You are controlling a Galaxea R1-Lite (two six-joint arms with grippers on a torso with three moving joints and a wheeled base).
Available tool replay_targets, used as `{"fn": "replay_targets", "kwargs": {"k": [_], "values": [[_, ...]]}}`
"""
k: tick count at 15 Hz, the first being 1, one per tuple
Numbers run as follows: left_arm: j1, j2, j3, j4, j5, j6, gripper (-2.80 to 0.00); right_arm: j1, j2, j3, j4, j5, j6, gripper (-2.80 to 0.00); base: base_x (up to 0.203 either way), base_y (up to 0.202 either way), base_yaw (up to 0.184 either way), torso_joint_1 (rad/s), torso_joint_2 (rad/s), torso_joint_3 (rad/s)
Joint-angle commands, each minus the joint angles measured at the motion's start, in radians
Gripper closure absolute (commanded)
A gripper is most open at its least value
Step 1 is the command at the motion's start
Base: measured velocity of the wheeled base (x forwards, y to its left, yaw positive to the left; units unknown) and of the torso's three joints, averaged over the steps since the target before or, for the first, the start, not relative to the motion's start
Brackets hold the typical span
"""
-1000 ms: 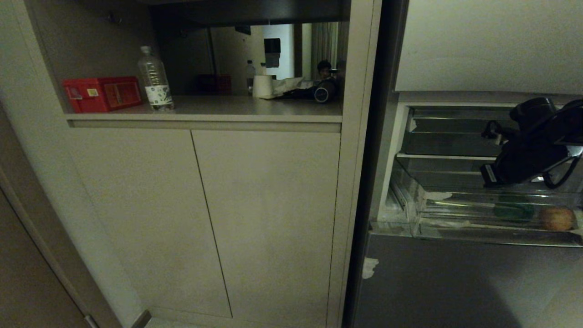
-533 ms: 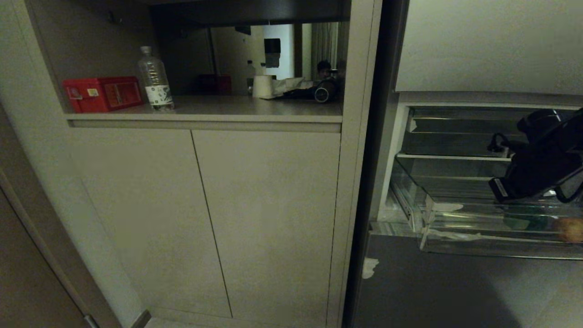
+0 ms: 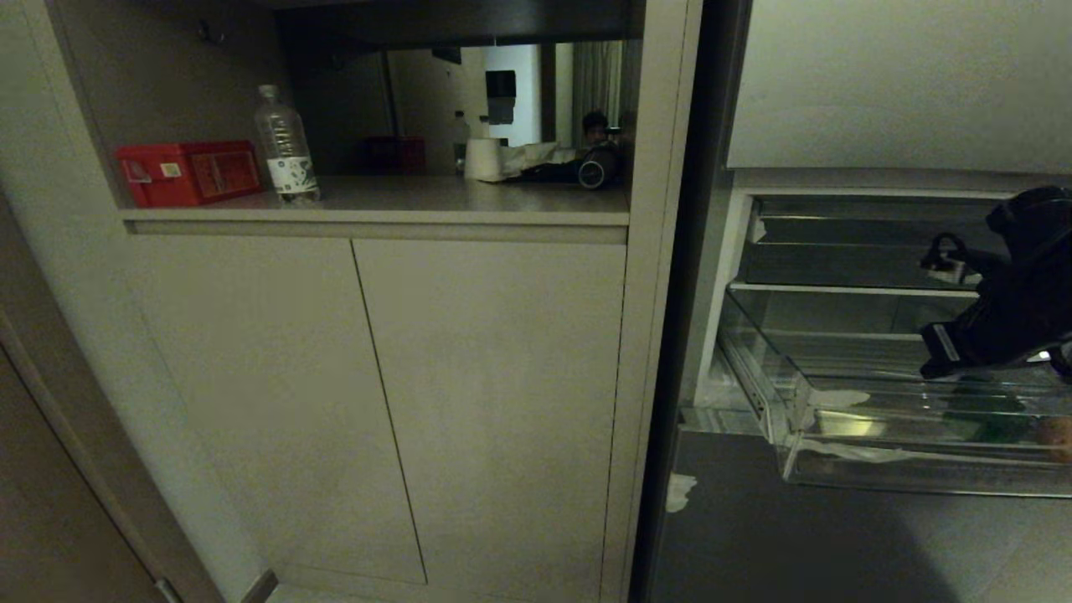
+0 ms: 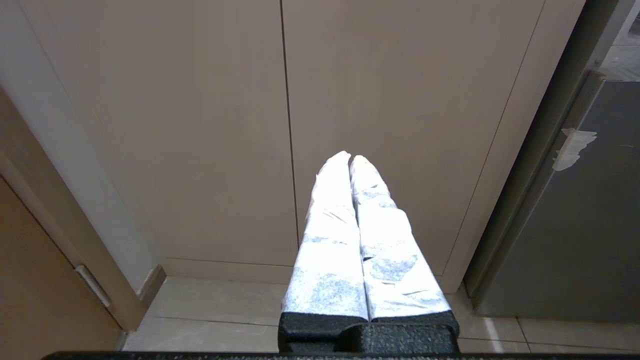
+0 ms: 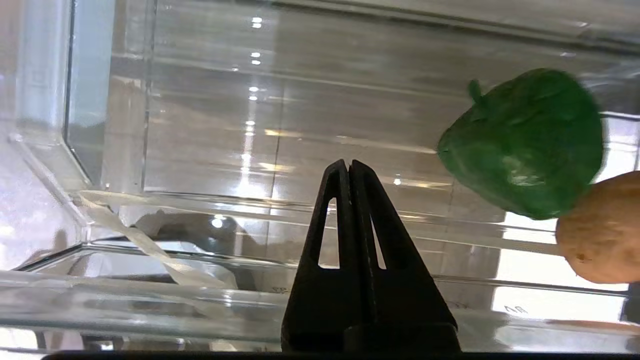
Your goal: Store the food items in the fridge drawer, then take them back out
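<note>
Left gripper (image 4: 350, 160): parked on the left before the closed cabinet doors (image 3: 377, 402), fingers pressed together, holding nothing; no hazard judged from it.
Shelf above cabinet (image 3: 377, 205): red box (image 3: 188, 172) and water bottle (image 3: 285, 146), well apart from the work; not at risk.
Fridge drawer (image 3: 879, 465): clear bin, pulled out toward the near side at the right, white tape scraps (image 3: 837, 452) at its front corner.
Right gripper (image 5: 348, 167): above the drawer at the far right, fingers closed together, empty; tips point into the bin.
Green food item (image 5: 525, 142): on the drawer floor, right of the right gripper's line.
Tan food item (image 5: 597, 230): just beside the green one, seemingly touching it.
Risk, approach: a closed gripper cannot take either item; descending so would likely shove the green one.
Risk, crowding: items sit together, so a grasp on one may roll the other.
Risk, wall: the clear front wall is hard to judge; fingers could strike it.
</note>
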Motion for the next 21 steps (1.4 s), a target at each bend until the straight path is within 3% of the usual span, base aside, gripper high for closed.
{"fn": "replay_targets", "kwargs": {"k": [1,18,21], "values": [[0.000,0.000,-0.001,0.000,0.000,-0.001,0.00,-0.002,-0.014,0.003,0.002,-0.005,-0.006,0.00,0.000,0.000,0.000,0.000,0.00,0.000],[0.000,0.000,-0.001,0.000,0.000,-0.001,0.00,-0.022,-0.210,0.219,-0.002,0.000,-0.008,0.00,0.000,0.000,0.000,0.000,0.00,0.000],[0.000,0.000,0.001,0.000,0.000,-0.001,0.00,-0.028,-0.214,0.229,-0.133,0.027,0.013,0.00,0.000,0.000,0.000,0.000,0.00,0.000]]}}
